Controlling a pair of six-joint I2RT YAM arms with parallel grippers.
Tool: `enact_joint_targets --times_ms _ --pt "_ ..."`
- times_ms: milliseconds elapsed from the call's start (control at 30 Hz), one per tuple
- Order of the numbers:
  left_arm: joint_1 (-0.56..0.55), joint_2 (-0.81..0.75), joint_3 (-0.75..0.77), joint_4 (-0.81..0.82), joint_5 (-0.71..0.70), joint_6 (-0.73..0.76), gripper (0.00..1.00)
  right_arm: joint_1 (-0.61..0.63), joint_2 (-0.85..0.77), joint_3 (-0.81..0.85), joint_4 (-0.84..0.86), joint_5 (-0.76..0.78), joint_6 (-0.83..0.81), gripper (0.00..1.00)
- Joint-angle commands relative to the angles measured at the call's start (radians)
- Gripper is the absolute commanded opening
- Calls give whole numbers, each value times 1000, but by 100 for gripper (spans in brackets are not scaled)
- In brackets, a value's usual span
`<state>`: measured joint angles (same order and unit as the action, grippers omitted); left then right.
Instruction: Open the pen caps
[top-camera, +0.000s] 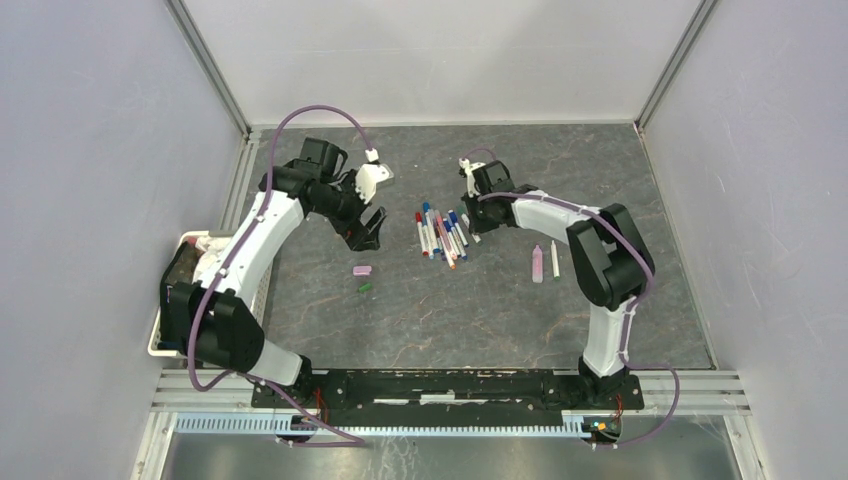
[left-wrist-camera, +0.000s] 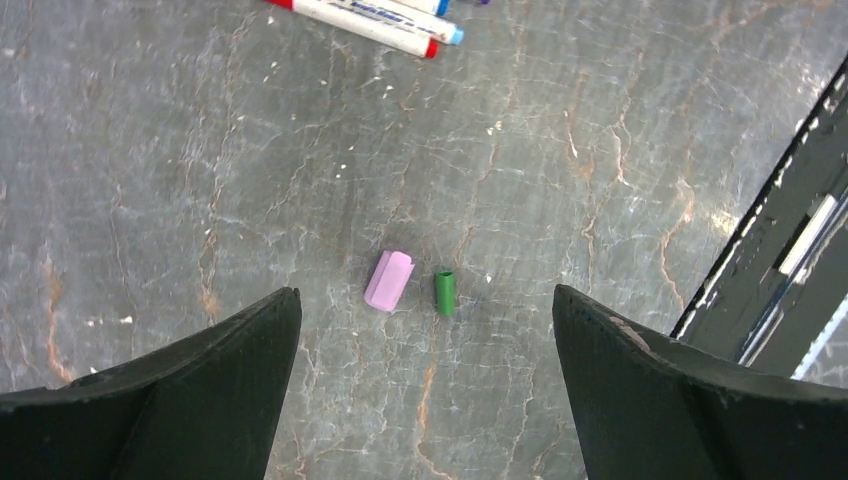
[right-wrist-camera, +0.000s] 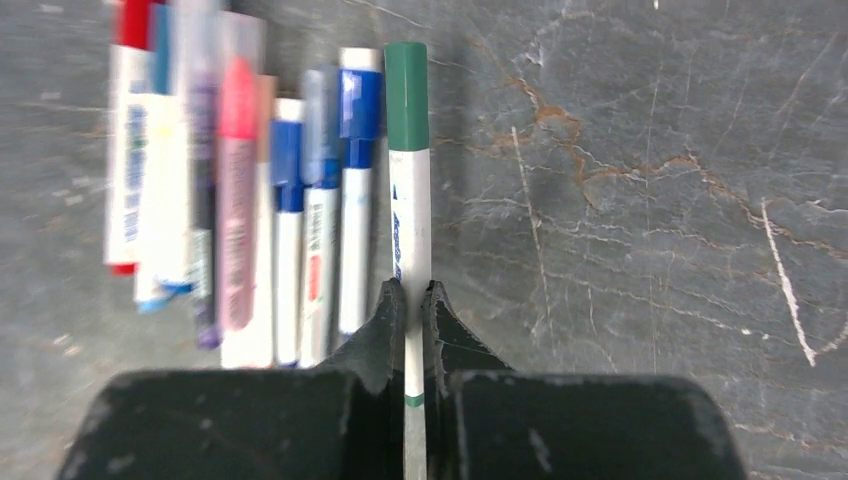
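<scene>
Top external view shows, closest to the arm bases, a bare stretch of the grey marbled table (top-camera: 480, 310), with a white basket (top-camera: 186, 238) at its left edge beside the left arm. A little farther in, two loose caps lie close together but not touching, left of centre: a pink cap (left-wrist-camera: 388, 281) and a smaller loose green cap (left-wrist-camera: 445, 293). From the left wrist they lie on the table in the gap between the two black fingers. The left gripper (top-camera: 366, 230) hangs above and just beyond them, its jaws spread wide apart and holding nothing. At about the same depth on the right side, a thick pink pen (top-camera: 537, 263) and a thin white pen (top-camera: 555, 260) lie side by side, well apart from the rest. Farther in, at the middle of the table, a row of pens (top-camera: 440, 232) lies packed barrel to barrel, with red, blue and pink ends showing. The green-capped pen (right-wrist-camera: 408, 200) is the outermost of the row on its right side, held just off the table beside a blue-capped one, with its fitted green cap (right-wrist-camera: 406, 95) on the end pointing away from the wrist. The right gripper (right-wrist-camera: 415, 300) is clamped on the white barrel of this pen near the uncapped end, jaws pressed against both sides.
</scene>
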<state>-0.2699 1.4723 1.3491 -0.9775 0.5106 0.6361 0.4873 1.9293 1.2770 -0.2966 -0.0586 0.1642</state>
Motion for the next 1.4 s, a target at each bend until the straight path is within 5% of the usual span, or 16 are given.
enact_joint_targets --times_ms 0,233,533,1200,1233,1300,1367 --pt "-7 -43 -16 -27 133 201 100 -11 -187 -5 14 -206 -28 0" --pt "-69 -115 -83 -44 175 478 100 52 -295 -79 -67 -675 -41 0" --pt "-207 -146 -105 -76 42 626 97 191 -277 -48 -74 -828 -40 0" --pt "-301 -150 -152 -127 15 650 31 209 -184 13 -9 -955 28 0" --pt "-304 -151 -152 -127 15 650 26 210 -181 11 3 -959 35 4" --pt "-310 -152 -154 -127 6 649 12 210 -177 3 30 -963 63 27" --pt "-312 -152 -153 -127 -5 648 2 211 -168 3 60 -975 90 36"
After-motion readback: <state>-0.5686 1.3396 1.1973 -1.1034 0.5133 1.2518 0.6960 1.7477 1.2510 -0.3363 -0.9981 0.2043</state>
